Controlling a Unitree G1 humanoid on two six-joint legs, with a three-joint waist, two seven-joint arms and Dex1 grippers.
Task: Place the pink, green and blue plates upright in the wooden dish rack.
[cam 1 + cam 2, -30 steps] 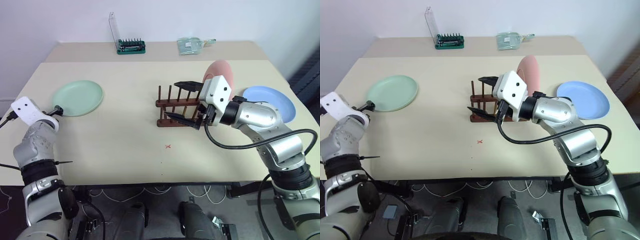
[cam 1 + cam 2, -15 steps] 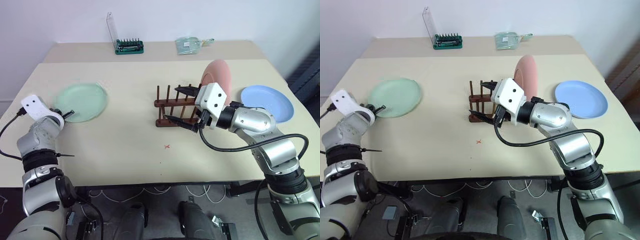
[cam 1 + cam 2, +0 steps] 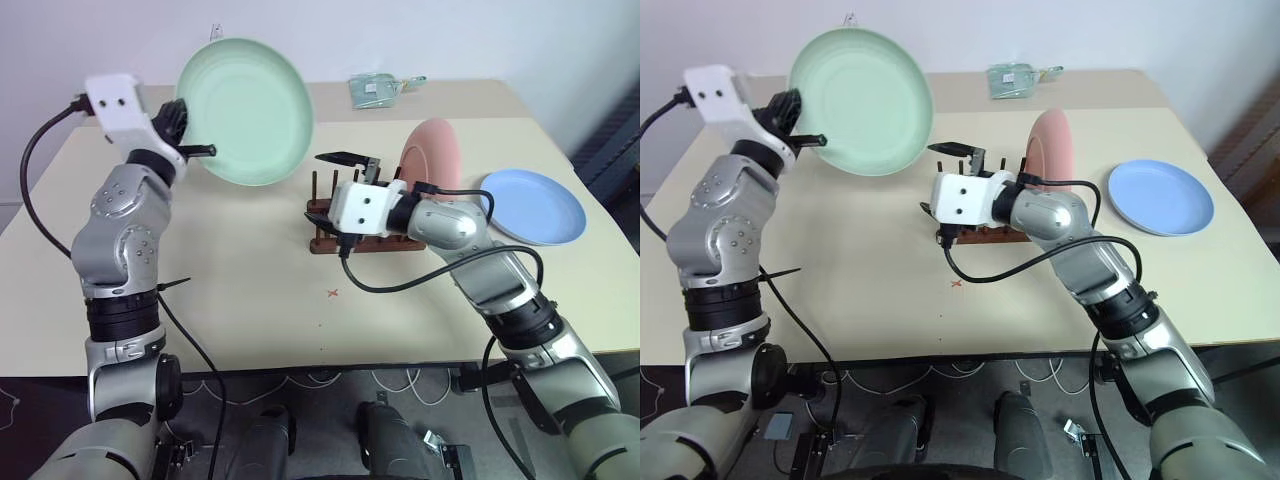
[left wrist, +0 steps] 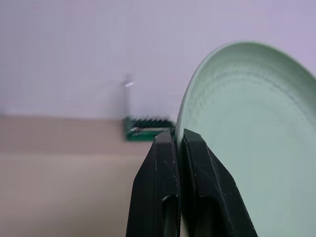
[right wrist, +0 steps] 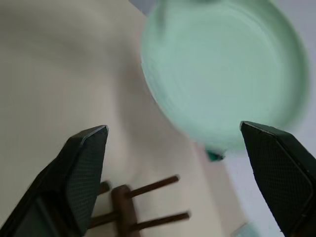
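The table carries the wooden dish rack near its middle, with the pink plate already standing upright at the rack's right end and the blue plate lying flat to the right of the rack, untouched. The green plate is up in the air at the left, face toward the rack, probably so it can be passed across or slotted in edge-down. The left gripper is clamped tight on its rim. The right gripper hovers over the rack, spread wide and empty (likely readying to receive). The left wrist view shows the fingers pinching the thin rim; the right wrist view looks toward the green plate between two parted fingers.
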